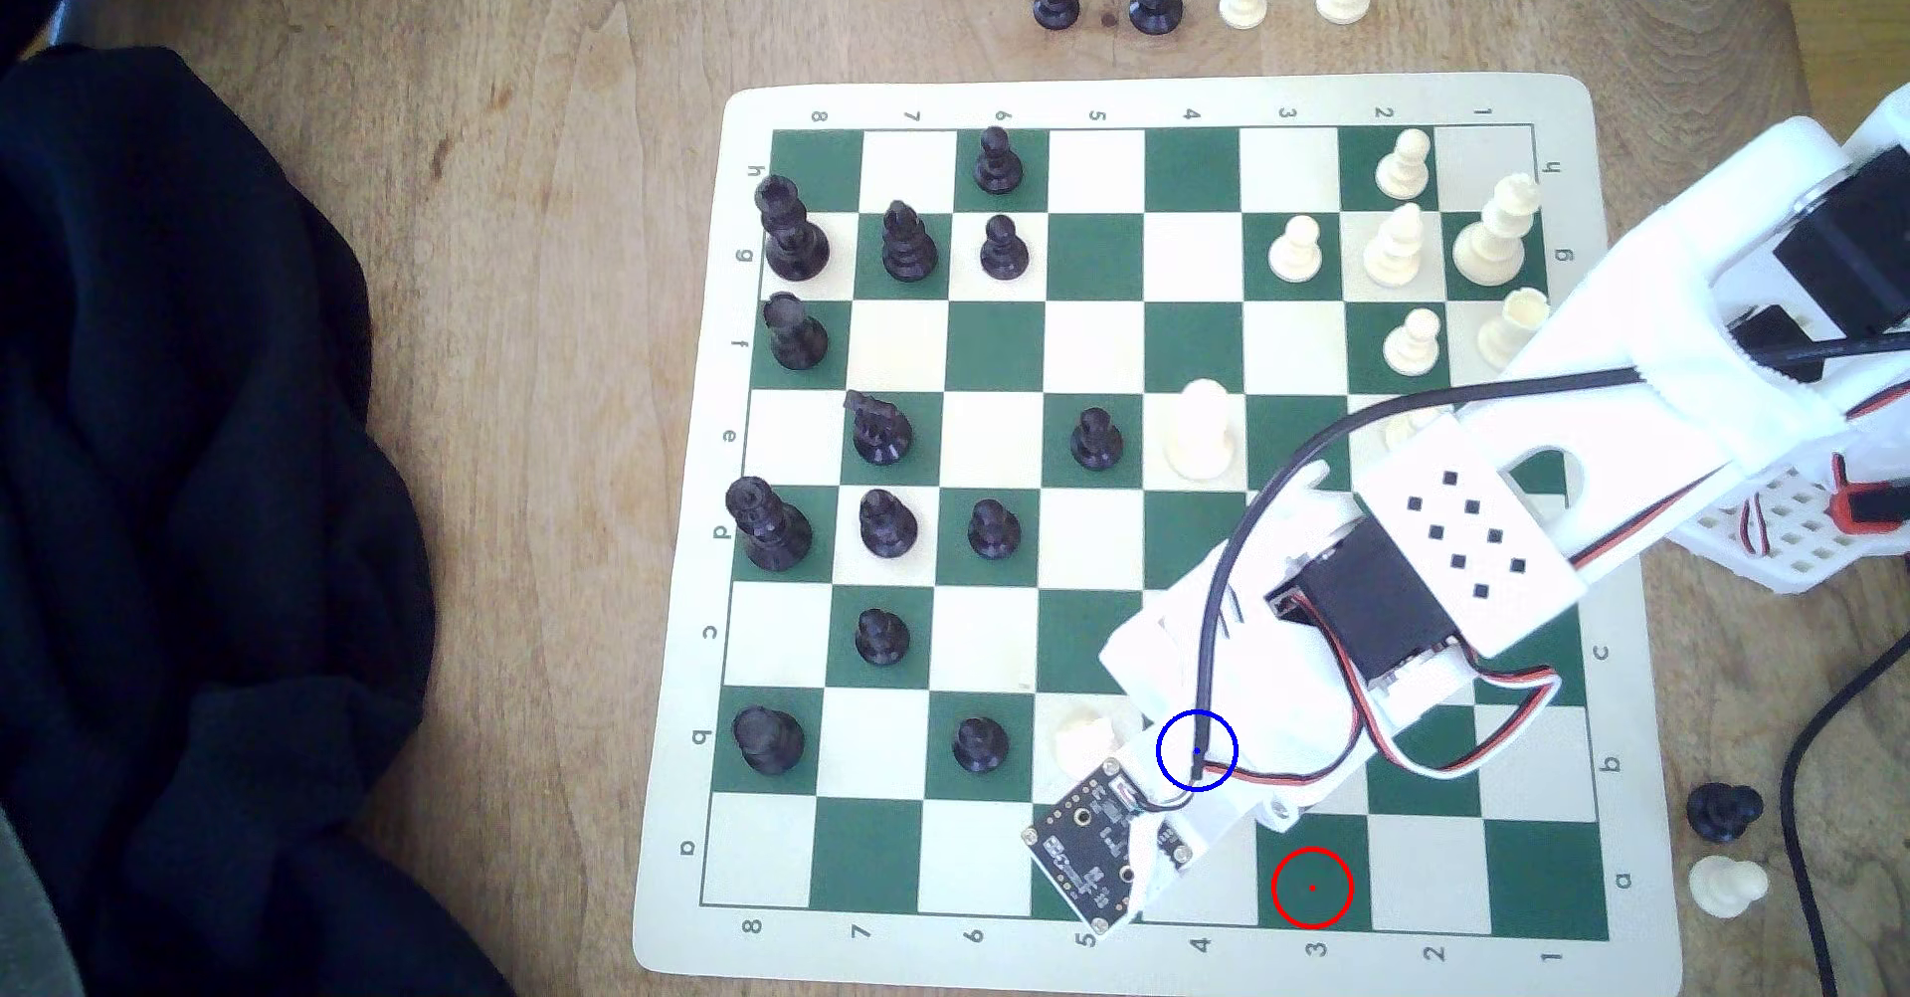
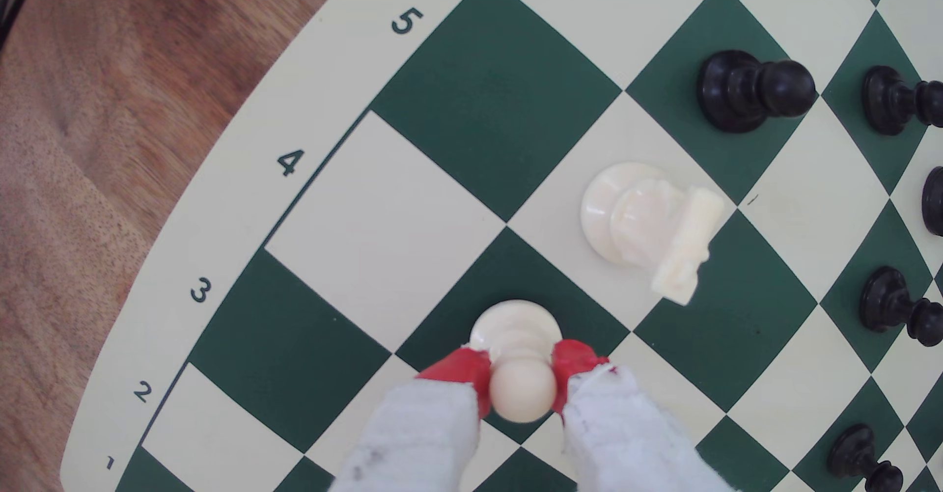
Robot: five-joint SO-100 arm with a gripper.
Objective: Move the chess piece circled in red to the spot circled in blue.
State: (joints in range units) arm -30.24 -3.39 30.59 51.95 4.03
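We see the chess piece [image 2: 518, 364], a cream-white pawn with a smooth ball head and a round flared base, standing on a dark green square of the board [image 2: 326, 114]. In the wrist view that square lies one row in from the numbered edge, diagonal to the green edge squares by "3" and "5". The gripper [image 2: 521, 385] has its two red-tipped fingers [image 2: 467, 369] pressed against either side of the pawn's neck and head, clamped on it; the upper parts of the fingers are wrapped in white cloth.

In the exterior view we see the white arm [image 1: 1468, 532] reaching from the exterior view's right edge diagonally across the board [image 1: 682, 646], its wrist and a small circuit board [image 1: 1096, 852] low over the near rows. The drawn blue ring marking the spot [image 1: 1197, 749] overlies the arm here, so we cannot see the square beneath. The red ring [image 1: 1312, 887] sits on a bare green square in the edge row.

A white knight [image 2: 648, 227] stands on the light square next to the pawn's, apart from it. Black pawns [image 2: 750, 91] stand farther off.
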